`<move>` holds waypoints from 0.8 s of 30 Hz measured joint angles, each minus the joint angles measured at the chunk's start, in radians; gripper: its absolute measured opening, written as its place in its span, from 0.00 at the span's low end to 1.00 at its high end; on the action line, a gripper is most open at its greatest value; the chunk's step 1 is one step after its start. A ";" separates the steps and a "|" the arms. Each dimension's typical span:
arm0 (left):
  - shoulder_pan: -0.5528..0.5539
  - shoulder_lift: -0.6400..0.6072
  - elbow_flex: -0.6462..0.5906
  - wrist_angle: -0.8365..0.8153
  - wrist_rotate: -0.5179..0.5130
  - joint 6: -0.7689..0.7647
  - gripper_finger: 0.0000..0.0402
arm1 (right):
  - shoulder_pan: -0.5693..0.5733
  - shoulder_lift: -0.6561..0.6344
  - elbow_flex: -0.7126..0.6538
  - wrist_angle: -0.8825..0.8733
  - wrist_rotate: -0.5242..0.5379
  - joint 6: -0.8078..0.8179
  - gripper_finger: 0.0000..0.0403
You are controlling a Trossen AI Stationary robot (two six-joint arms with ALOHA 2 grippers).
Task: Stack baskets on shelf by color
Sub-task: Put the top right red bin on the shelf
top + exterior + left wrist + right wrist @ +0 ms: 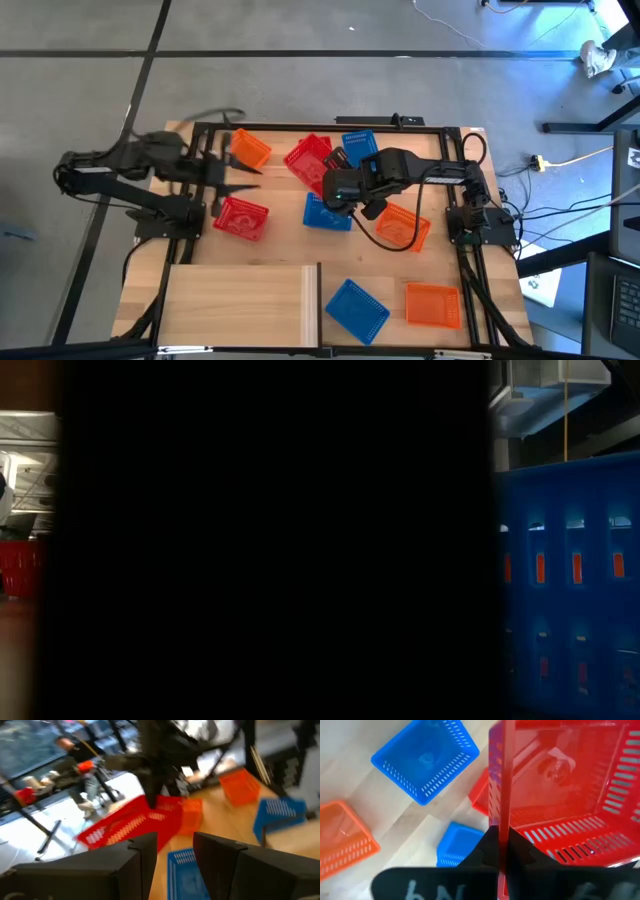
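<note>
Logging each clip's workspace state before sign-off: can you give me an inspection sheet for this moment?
Surface: plank table; pale shelf at its front left, bare.
Job's things: nine baskets visible in red, blue and orange, scattered, none stacked.
Clutter: nothing seen.
End effectors: left end effector open, holding nothing, over the table's left side; right end effector shut on the wall of a red basket.
Cables: yellow cable on the floor right of the table.
Surroundings: grey floor; low view mostly blocked.

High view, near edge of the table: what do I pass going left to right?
Pale plywood shelf → blue basket → orange basket.
</note>
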 joint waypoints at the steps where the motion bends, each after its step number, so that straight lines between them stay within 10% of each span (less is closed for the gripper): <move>1: 0.000 0.024 0.000 -0.002 0.009 0.022 0.30 | 0.000 0.002 0.000 0.000 0.000 -0.019 0.00; 24: -0.043 0.204 0.000 0.059 -0.310 0.348 0.30 | 0.000 0.012 0.000 0.001 0.000 -0.030 0.00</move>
